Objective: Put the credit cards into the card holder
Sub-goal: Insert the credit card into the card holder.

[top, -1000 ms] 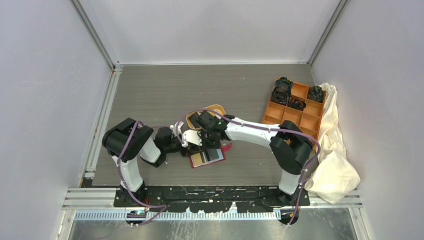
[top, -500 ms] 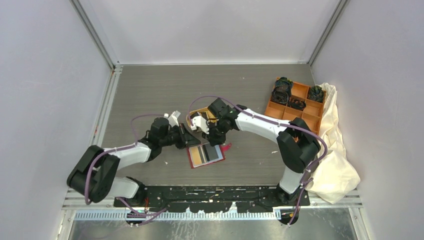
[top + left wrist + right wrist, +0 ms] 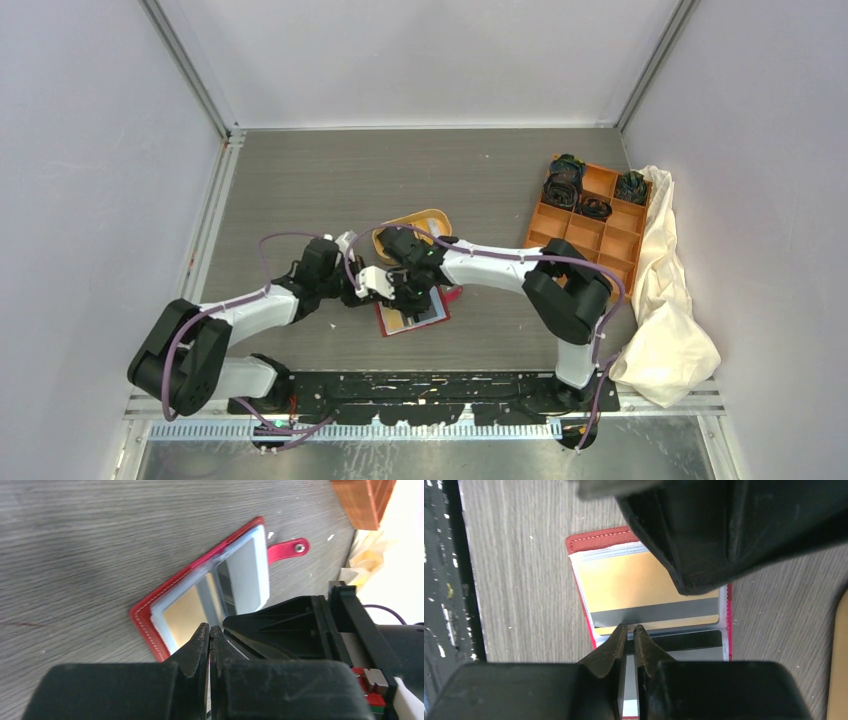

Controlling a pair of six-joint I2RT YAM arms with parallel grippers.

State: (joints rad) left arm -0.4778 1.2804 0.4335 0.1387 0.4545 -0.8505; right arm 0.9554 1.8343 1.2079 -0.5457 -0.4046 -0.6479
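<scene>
Brace the card holder, lying open on the tabletop between the arms, with the clenched left end effector at its corner, then push the yellowish card squarely into its sleeve using the right end effector, jaws a sliver apart, grip indeterminate.

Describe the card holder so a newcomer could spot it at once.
On the grey table, look at the middle, towards the near edge. The card holder lies open there: small, flat, red-edged, unlike the orange oval tray just behind it.
</scene>
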